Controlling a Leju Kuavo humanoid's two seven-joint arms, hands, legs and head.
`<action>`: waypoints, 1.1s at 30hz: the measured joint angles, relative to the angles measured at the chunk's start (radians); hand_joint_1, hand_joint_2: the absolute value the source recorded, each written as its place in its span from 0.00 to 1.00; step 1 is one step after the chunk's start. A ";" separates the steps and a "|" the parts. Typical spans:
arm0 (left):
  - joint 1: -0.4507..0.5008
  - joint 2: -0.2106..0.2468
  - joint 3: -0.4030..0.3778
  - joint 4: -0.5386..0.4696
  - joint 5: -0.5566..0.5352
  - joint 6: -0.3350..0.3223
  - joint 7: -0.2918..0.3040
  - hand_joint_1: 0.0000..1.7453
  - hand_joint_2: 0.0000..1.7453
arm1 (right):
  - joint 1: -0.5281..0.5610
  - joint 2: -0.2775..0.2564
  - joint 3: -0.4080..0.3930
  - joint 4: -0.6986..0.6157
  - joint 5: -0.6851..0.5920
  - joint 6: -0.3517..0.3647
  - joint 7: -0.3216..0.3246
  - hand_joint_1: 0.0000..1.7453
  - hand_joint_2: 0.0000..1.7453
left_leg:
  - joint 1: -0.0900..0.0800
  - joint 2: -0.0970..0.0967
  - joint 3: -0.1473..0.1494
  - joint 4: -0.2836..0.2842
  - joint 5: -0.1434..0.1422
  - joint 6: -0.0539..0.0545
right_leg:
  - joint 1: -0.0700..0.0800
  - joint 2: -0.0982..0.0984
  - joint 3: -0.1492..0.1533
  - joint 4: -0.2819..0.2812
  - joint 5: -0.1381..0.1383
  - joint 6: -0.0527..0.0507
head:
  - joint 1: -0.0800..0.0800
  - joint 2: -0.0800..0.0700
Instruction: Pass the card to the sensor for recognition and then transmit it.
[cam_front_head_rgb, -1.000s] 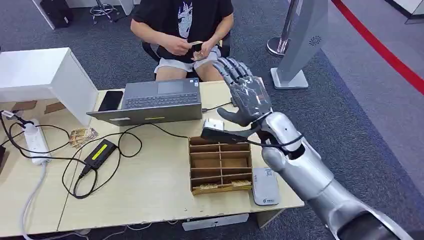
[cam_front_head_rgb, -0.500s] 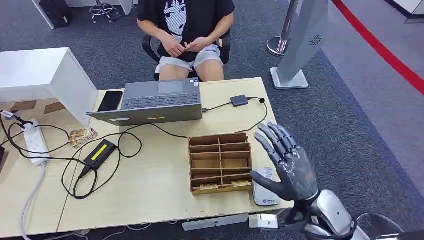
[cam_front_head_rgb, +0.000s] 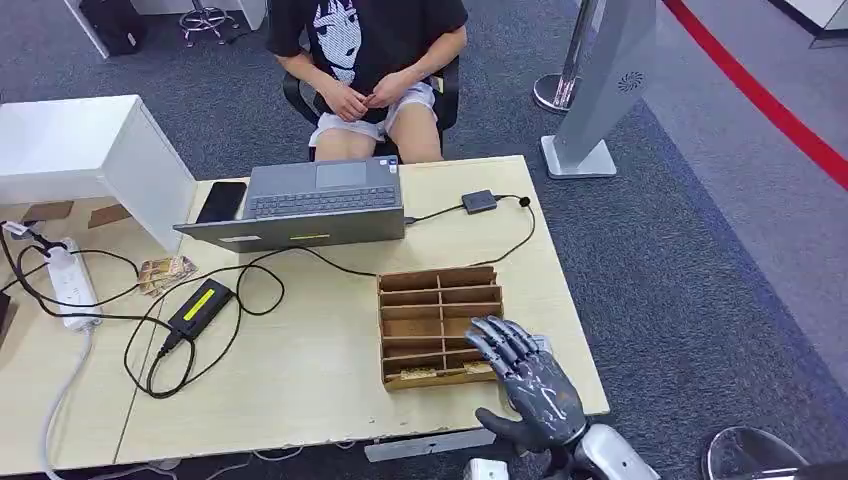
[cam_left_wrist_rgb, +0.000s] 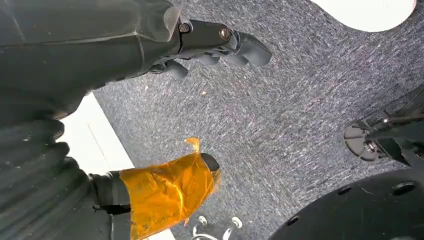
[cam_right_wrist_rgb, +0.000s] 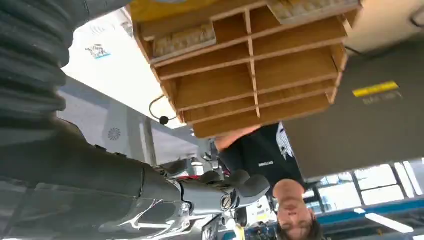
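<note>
Head view: right robot hand (cam_front_head_rgb: 528, 388) empty, beside wooden organizer (cam_front_head_rgb: 437, 322)

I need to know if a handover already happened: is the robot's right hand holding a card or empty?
Empty. The right hand hovers open, fingers spread, over the table's near edge beside the wooden organizer, no card in it.

Card reader (cam_front_head_rgb: 540, 344) mostly hidden beneath right hand (cam_front_head_rgb: 528, 390), person (cam_front_head_rgb: 370, 60) cut off at top edge
</note>
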 joint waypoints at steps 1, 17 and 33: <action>0.000 0.000 0.000 0.000 -0.002 0.000 0.000 0.00 1.00 | -0.003 0.005 0.005 0.011 0.011 -0.002 0.008 0.00 1.00 | 0.000 0.000 0.000 0.000 0.000 0.000 | 0.000 0.000 0.000 0.000 0.000 0.000 | 0.000 0.000; 0.000 0.000 0.001 0.000 -0.011 0.000 0.000 0.00 1.00 | -0.030 0.030 0.040 0.102 0.122 -0.044 0.115 0.74 1.00 | 0.000 0.000 0.000 0.000 0.000 0.000 | 0.000 0.000 0.000 0.000 0.000 0.000 | 0.000 0.000; -0.001 0.000 0.003 0.000 -0.024 0.000 0.000 0.00 1.00 | -0.065 0.043 0.040 0.187 0.261 -0.051 0.218 0.83 1.00 | 0.000 0.000 0.001 0.000 0.000 0.000 | 0.000 0.000 0.000 0.000 0.000 0.000 | 0.000 0.000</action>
